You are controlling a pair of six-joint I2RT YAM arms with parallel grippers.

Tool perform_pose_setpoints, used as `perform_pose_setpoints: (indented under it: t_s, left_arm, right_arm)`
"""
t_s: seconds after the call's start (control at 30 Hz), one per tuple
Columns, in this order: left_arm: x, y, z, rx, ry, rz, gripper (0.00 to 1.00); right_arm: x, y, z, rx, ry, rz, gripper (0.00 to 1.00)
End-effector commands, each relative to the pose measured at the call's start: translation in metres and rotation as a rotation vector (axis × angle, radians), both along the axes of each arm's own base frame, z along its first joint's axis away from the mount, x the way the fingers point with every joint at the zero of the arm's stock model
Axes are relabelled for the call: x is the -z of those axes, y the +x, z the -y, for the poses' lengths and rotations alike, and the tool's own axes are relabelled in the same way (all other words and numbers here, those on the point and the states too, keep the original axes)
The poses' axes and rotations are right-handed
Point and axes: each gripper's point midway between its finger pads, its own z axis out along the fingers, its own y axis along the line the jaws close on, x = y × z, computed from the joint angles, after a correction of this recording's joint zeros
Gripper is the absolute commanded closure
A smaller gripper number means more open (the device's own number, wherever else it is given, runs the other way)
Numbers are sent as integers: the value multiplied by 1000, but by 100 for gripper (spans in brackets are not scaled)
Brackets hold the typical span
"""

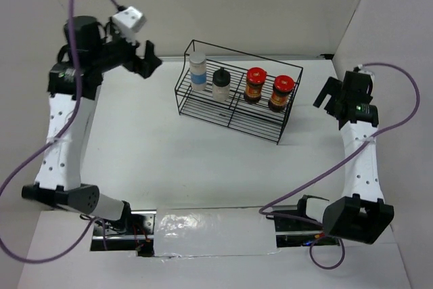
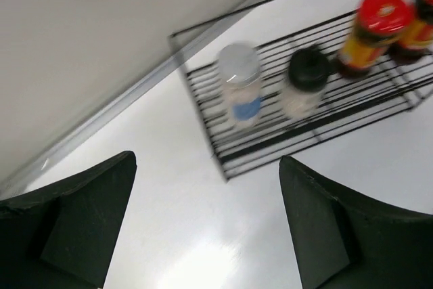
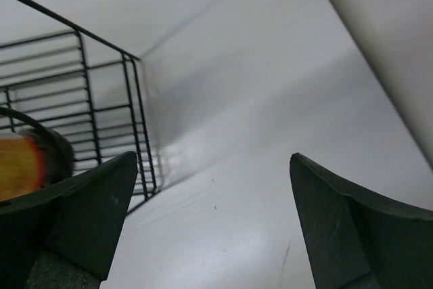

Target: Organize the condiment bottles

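The left gripper [image 1: 147,59] is released: its jaws are spread wide with nothing between them. It is held above the table [image 1: 169,160], just left of the wire rack [image 1: 203,109]. The right gripper [image 1: 327,97] is likewise released and empty, near the rack's right end. Four jars are stood upright in the rack, from left to right: the grey-lidded jar [image 1: 197,69] with blue label, the black-capped jar [image 1: 221,84], the first red-lidded jar [image 1: 255,84] and the second red-lidded jar [image 1: 281,92].

Bright, even light. Left wrist view motion-blurred, 4 condiment bottles [image 2: 240,86] smeared, glare on table [image 2: 196,255]. Right wrist: jar [image 3: 20,167] defocused.
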Motion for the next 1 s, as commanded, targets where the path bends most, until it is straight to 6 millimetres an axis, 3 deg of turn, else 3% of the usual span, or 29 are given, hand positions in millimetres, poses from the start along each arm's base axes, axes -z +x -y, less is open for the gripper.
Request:
perform_pose_setpoints:
  t_s: [0.0,0.03,0.07,0.13,0.17,0.23,0.27,0.37,0.53,0.73,0.97]
  left_arm:
    - [57,-10,-67,-185,11,-204,1]
    - [68,-13,-76,-218,-1,-241,1]
    - [86,-19,-105,-304,-15,-293,1]
    - [111,-30,-127,-388,-57,-402,1]
    - [138,-37,-145,-451,-96,-509,1]
    - [163,-45,-161,-513,-128,-610,1]
    - [187,-51,-174,-557,-142,-689,1]
    - [225,-71,-180,-588,-178,-808,1]
    - [255,-96,-164,-543,-211,-860,1]
    - [250,-106,-164,-539,-176,-801,1]
    - [247,-113,-159,-521,-181,-801,1]
  right_arm:
    - [0,-16,-3,85,90,101,0]
    - [16,-21,-4,95,101,74,0]
    - [17,-26,-4,112,105,82,0]
    - [31,-33,-3,159,127,62,0]
    - [40,-36,-5,176,148,50,0]
    - [48,-39,-9,184,174,37,0]
    - [52,-40,-10,193,187,27,0]
    - [63,-45,-14,225,230,-17,0]
    - [70,-52,-18,199,228,-88,0]
    - [71,-58,-29,132,238,-78,0]
    - [56,-58,-37,87,212,-8,0]
